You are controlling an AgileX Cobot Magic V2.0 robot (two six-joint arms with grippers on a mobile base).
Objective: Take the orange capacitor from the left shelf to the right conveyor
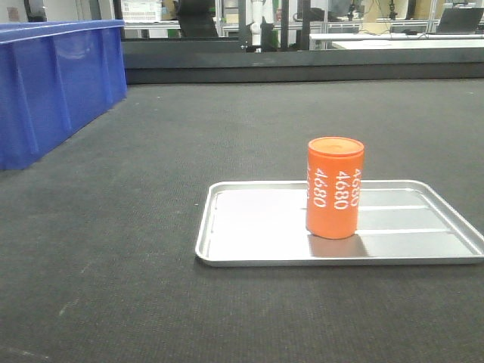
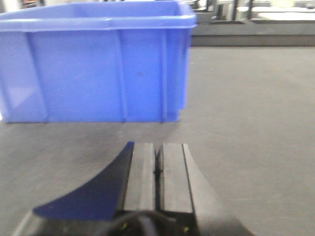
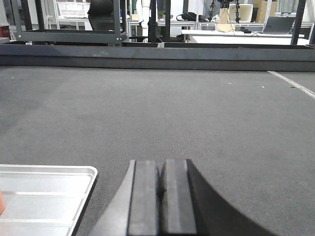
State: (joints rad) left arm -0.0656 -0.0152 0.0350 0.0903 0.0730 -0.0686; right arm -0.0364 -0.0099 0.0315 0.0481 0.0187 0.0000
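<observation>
Belt of the right conveyor (image 1: 151,151) fills the scene, dark and textured. Blue bin (image 1: 53,83) far left on it. Silver tray (image 1: 249,234) near right, and the orange capacitor (image 1: 334,187) stands upright in it, nothing touching it. Left gripper (image 2: 157,169) fingers pressed together, empty, facing the bin. Right gripper (image 3: 160,189) likewise shut and empty, just right of the tray's corner. Risk: tall can on slick tray tips if a sweeping arm clips the tray rim. Left shelf not in view.
</observation>
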